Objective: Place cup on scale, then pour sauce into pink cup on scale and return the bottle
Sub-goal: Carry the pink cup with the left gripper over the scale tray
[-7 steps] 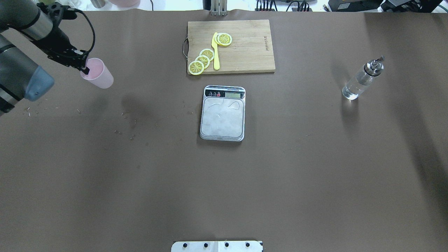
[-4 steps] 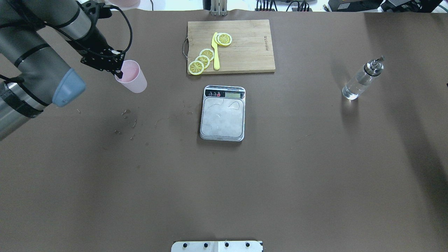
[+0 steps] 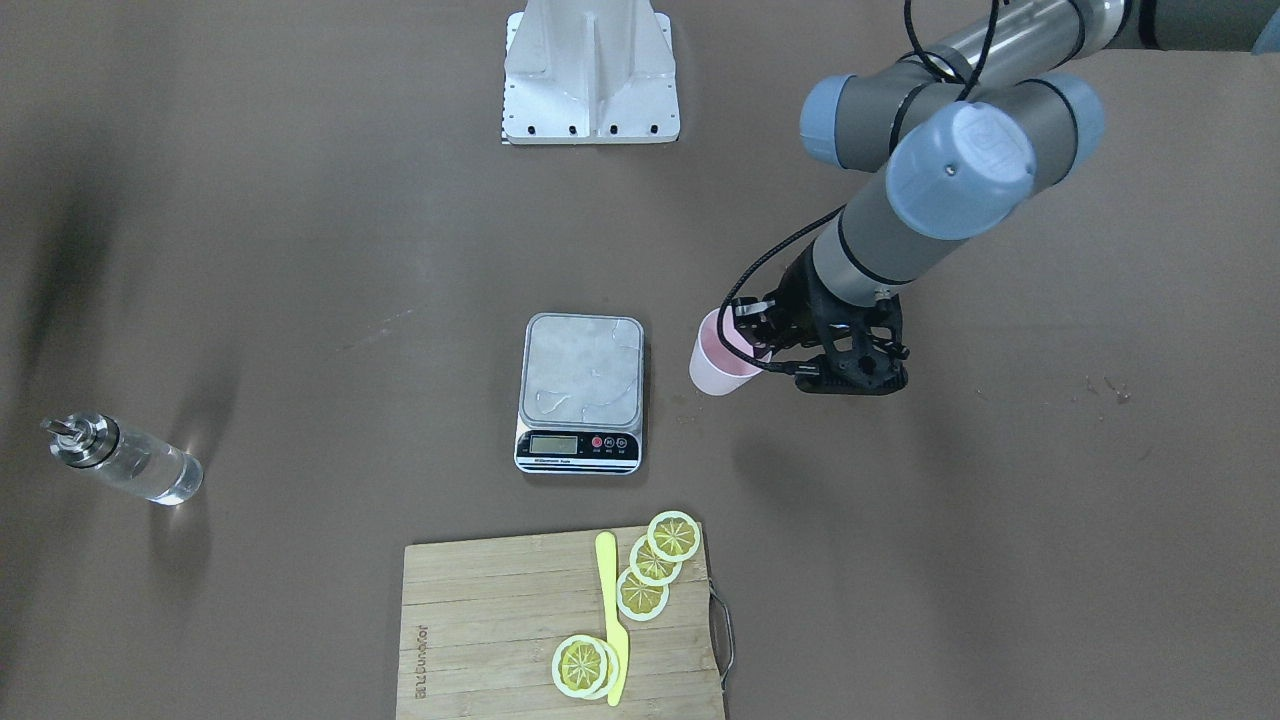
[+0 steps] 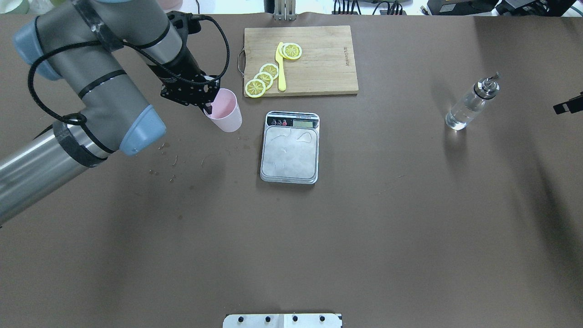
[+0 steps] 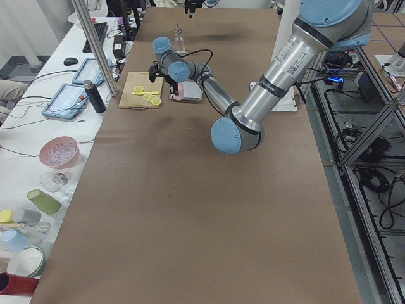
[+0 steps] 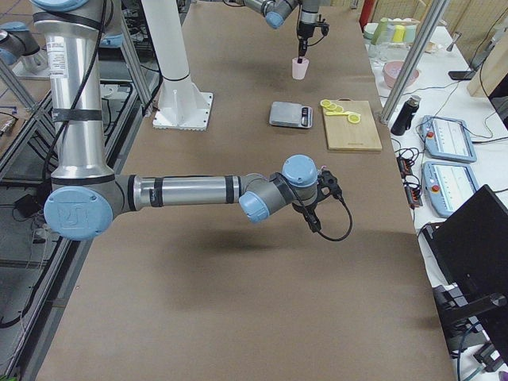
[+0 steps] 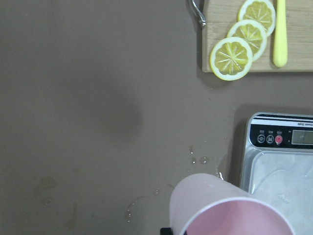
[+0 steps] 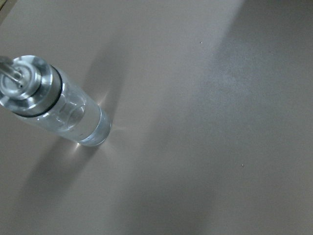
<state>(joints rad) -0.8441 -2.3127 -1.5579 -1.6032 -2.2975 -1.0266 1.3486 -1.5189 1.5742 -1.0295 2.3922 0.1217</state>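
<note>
On the tabletop, the scale [image 4: 290, 150] sits with its steel platform bare. Just beside its far left corner, the left tool [image 4: 209, 107] is clenched on the rim of the pink cup [image 4: 226, 117]. The cup hangs slightly tilted and, judging by its shadow, is clear of the tabletop, not yet over the platform. Well to the right of the scale the bottle [image 4: 468, 105] stands upright, its sauce [image 4: 455, 119] unpoured. The right tool [image 4: 567, 106] is near it; I cannot tell whether it is released or clenched. Beyond the scale lies a cutting board [image 4: 328, 59]. Setting down, pouring and returning are all left.
</note>
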